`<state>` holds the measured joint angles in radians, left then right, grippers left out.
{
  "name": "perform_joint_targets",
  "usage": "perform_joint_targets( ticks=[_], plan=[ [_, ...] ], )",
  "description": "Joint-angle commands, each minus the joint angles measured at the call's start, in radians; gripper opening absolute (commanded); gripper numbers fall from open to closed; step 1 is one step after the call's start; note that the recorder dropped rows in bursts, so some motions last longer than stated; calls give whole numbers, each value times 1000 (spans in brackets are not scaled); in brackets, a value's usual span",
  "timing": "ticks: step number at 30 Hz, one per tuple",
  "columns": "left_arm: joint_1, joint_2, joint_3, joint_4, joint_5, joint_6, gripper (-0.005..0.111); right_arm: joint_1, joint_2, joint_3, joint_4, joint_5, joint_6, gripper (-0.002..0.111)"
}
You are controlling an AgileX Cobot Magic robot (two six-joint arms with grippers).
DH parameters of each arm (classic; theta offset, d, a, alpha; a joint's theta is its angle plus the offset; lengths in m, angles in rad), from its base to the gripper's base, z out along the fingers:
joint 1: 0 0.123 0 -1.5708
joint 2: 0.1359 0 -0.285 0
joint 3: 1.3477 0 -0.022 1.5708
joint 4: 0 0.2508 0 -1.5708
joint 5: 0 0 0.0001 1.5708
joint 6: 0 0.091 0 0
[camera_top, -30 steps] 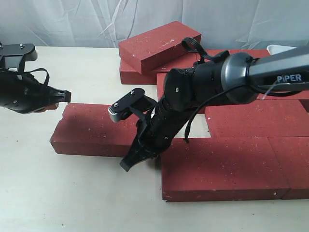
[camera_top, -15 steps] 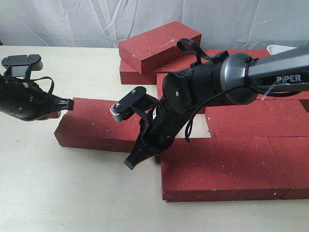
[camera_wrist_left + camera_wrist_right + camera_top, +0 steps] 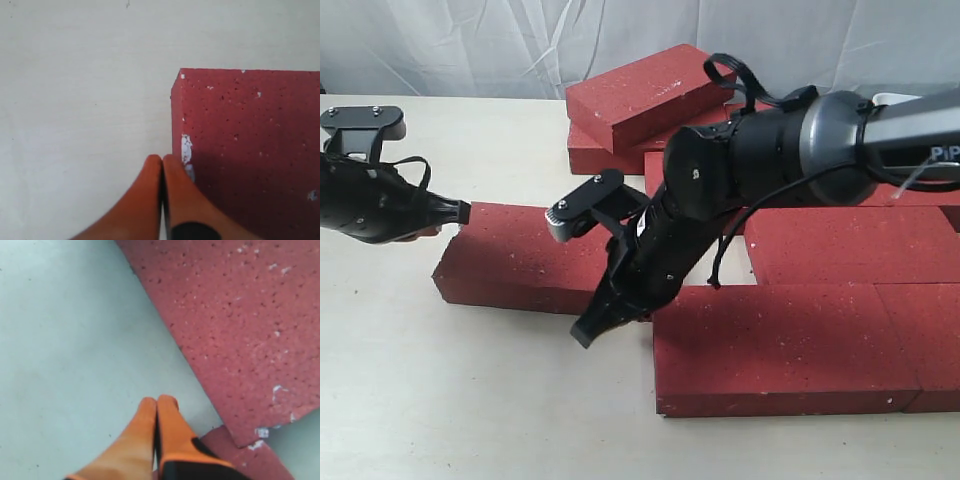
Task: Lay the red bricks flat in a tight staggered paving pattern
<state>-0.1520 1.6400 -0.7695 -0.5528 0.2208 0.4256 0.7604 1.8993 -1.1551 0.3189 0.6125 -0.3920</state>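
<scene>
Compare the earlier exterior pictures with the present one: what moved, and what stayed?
The loose brick slid slightly right and back in the exterior view, toward the laid bricks, the shut left gripper at its left end. The right gripper, also shut, barely shifted. Nothing gripped or released. The stacked bricks stayed put.

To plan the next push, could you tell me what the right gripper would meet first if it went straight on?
Probably the table: the right gripper, shut, points down at bare tabletop, with the nearest brick off to one side. How close its tips are to the surface is unclear.
</scene>
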Motion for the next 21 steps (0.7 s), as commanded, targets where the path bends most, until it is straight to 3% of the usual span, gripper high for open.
perform_joint_targets(
  ticks=[1,8,17,21],
  plan=[
    [12,2,2,28,-21,-3,0,-4,49,-4,-26,-29,-8,-1],
    [79,11,2,22,-18,-6,0,-4,65,-4,-57,-59,-8,-1],
    [79,140,2,0,-7,-6,0,-4,65,-4,-95,-74,28,-1],
    [47,194,2,-6,0,1,0,-4,65,-4,-150,-75,79,-1]
  ],
)
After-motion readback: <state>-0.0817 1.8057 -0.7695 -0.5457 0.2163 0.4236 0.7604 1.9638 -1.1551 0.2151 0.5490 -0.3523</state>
